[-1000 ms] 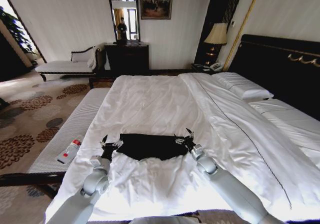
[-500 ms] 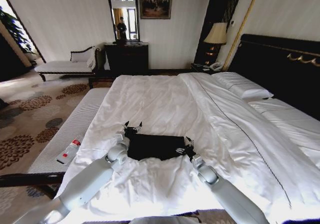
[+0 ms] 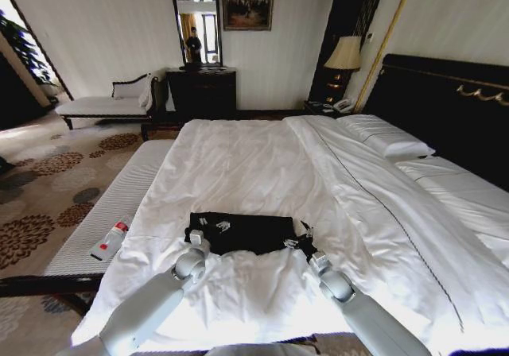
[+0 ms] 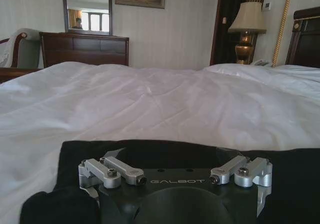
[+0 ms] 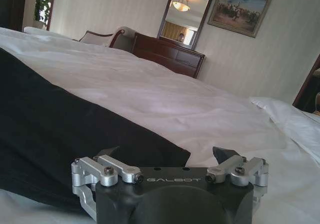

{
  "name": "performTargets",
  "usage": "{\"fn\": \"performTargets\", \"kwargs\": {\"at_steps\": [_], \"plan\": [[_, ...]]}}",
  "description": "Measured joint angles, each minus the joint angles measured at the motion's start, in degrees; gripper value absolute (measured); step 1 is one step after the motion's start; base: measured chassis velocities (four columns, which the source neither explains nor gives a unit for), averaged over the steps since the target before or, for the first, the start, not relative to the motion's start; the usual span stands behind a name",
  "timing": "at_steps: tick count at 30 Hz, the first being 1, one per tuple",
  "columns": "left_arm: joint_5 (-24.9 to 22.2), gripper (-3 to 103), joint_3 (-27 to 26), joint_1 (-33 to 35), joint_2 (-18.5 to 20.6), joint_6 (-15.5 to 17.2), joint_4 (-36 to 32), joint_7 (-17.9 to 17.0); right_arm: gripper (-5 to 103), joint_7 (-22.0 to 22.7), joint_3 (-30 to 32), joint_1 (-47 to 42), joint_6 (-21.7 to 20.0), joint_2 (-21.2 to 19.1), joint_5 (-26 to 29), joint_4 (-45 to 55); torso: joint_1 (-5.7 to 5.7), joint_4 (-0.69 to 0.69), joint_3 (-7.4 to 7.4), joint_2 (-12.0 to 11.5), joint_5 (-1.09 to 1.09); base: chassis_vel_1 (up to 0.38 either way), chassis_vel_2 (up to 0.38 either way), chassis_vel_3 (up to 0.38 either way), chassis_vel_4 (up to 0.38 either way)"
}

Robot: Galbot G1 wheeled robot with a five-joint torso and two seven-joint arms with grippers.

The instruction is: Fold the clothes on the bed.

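The clothes, one black T-shirt (image 3: 242,235), lie in a flat, roughly rectangular shape on the white duvet of the bed (image 3: 238,157), near its foot. My left gripper (image 3: 213,226) is open and rests low over the shirt's left part. In the left wrist view the black cloth (image 4: 295,179) spreads under and beyond the left gripper (image 4: 172,159). At the shirt's right edge my right gripper (image 3: 301,241) is open. In the right wrist view the shirt (image 5: 60,134) ends in a corner between the spread fingers of the right gripper (image 5: 166,153). The lettering is hidden.
A striped bench (image 3: 119,205) runs along the bed's left side with a small bottle (image 3: 110,239) on it. Pillows (image 3: 390,137) lie before the dark headboard (image 3: 445,102) on the right. A dresser (image 3: 203,90), lamp (image 3: 344,54) and chaise (image 3: 107,102) stand beyond the bed.
My left gripper swung from the shirt's left end out over its far side, then drew back onto its left part. The right gripper slid slightly nearer. The shirt now lies flatter and squarer.
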Motion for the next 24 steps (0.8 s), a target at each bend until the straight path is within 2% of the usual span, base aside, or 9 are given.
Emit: {"fn": "performTargets", "kwargs": {"at_steps": [2, 5, 12, 13, 16, 17, 21, 23, 24], "plan": [[0.5, 100, -0.8, 0.9, 0.0, -0.2, -0.1, 0.3, 100, 0.0, 0.0, -0.1, 0.0, 0.0, 0.1, 0.1, 0.0, 0.0, 0.0, 0.0, 0.0, 0.0, 0.0, 0.0, 0.0], [2.5, 100, -5.3, 6.0, 0.0, -1.6, -0.9, 1.4, 100, 0.6, 0.2, -0.7, 0.0, -0.2, 0.5, 0.7, 0.0, -0.02, 0.0, 0.0, 0.0, 0.0, 0.0, 0.0, 0.0], [4.8, 100, -9.5, 12.9, 0.7, -2.8, -2.9, 2.6, 100, 1.1, 1.2, -2.2, 0.0, -0.6, 1.1, 2.1, 0.0, 0.0, 0.0, 0.0, 0.0, 0.0, 0.0, 0.0, 0.0], [5.4, 100, -10.3, 14.0, 0.5, -3.2, -3.2, 2.7, 100, 1.5, 1.5, -2.8, -0.4, -0.5, 2.1, 2.6, 0.0, 0.0, 0.0, 0.0, 0.0, 0.0, 0.0, 0.0, 0.0], [6.7, 100, -14.1, 19.5, -1.6, -4.4, -6.7, 3.2, 100, 3.3, 3.3, -5.7, -2.4, 0.5, 10.6, 5.5, 0.0, -0.03, 0.0, 0.0, -0.01, 0.0, 0.0, 0.0, 0.0], [6.7, 100, -14.1, 19.5, -1.6, -4.4, -6.7, 3.2, 100, 3.3, 3.3, -5.7, -2.4, 0.5, 10.6, 5.5, 0.0, -0.03, 0.0, 0.0, -0.01, 0.0, 0.0, 0.0, 0.0], [8.6, 100, -19.9, 26.3, -3.2, -5.4, -13.3, 3.7, 100, 5.6, 6.2, -7.6, -5.2, 1.0, 18.7, 10.3, -0.01, -0.01, 0.0, 0.0, -0.01, 0.0, 0.0, 0.0, 0.0], [8.7, 100, -20.4, 26.8, -3.3, -5.5, -13.8, 3.8, 100, 5.9, 6.5, -7.7, -5.6, 0.9, 19.5, 10.8, -0.01, -0.01, 0.0, 0.0, 0.0, 0.0, 0.0, 0.0, 0.0], [9.1, 100, -22.9, 29.3, -3.8, -5.8, -16.3, 4.1, 100, 6.7, 7.6, -8.2, -7.4, 0.8, 23.3, 12.9, 0.0, -0.02, 0.0, 0.0, 0.0, 0.0, 0.0, 0.0, 0.0]]}}
